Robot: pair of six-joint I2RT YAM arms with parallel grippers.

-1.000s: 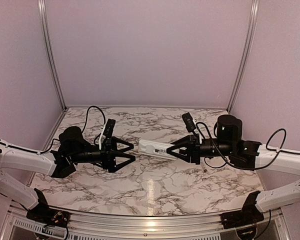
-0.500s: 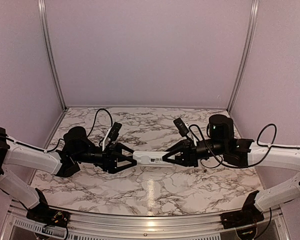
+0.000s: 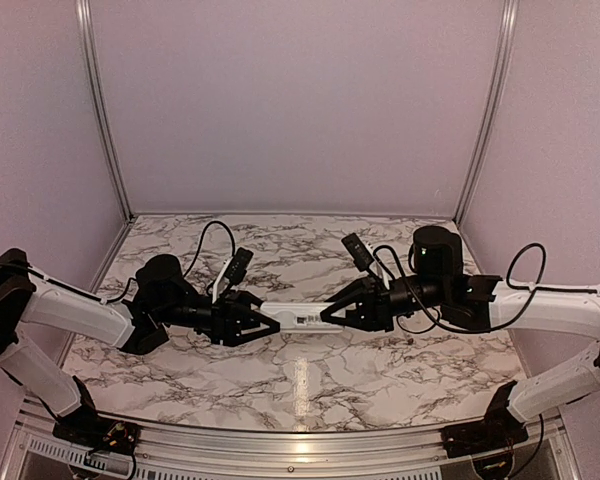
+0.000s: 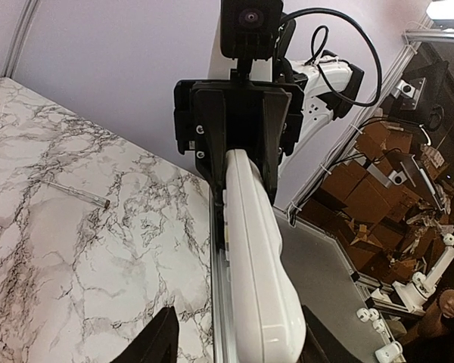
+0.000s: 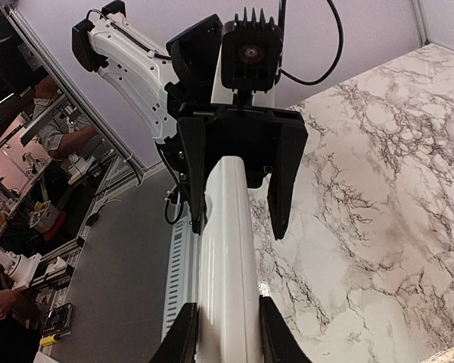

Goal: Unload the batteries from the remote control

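Observation:
The slim white remote control (image 3: pixel 298 318) hangs level above the marble table (image 3: pixel 310 380), between my two arms. My right gripper (image 3: pixel 326 315) is shut on its right end; in the right wrist view both fingers press the remote control's (image 5: pixel 227 249) sides at the right gripper (image 5: pixel 225 327). My left gripper (image 3: pixel 271 325) surrounds the other end. In the left wrist view the remote control (image 4: pixel 257 257) lies against one finger of the left gripper (image 4: pixel 238 334), while the other finger (image 4: pixel 160 336) stands apart from it, so the gripper is open. The batteries are hidden.
A thin clear strip (image 4: pixel 79 193) lies on the marble to the side. Pale walls with aluminium posts (image 3: pixel 100 110) close the back and sides. A metal rail (image 3: pixel 300 450) runs along the table's near edge.
Both arms have moved toward the middle. The left gripper has slid over the remote control's free end and its jaws have narrowed. The right gripper keeps its hold.

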